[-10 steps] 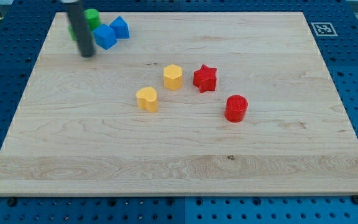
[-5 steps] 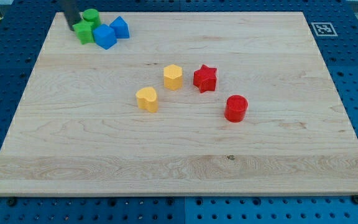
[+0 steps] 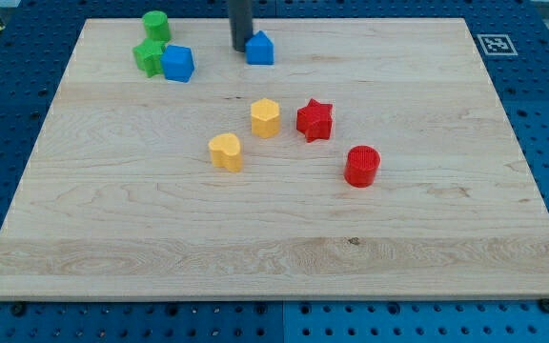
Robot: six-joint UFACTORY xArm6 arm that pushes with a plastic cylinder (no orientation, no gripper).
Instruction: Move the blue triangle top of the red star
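The blue triangle (image 3: 260,48) lies near the view's top, above and left of the red star (image 3: 315,120). The red star sits near the board's middle, right of the yellow hexagon (image 3: 266,118). My tip (image 3: 240,47) is right beside the blue triangle, on its left, touching or nearly touching it. The rod rises out of the view's top.
A blue cube (image 3: 176,64) sits at the top left, next to a green star (image 3: 148,56) and a green cylinder (image 3: 156,24). A yellow heart-like block (image 3: 226,151) lies left of centre. A red cylinder (image 3: 361,166) lies below right of the star.
My tip moved from the top left corner to the right. The blue triangle slid right, away from the blue cube. The green blocks and blue cube shifted slightly.
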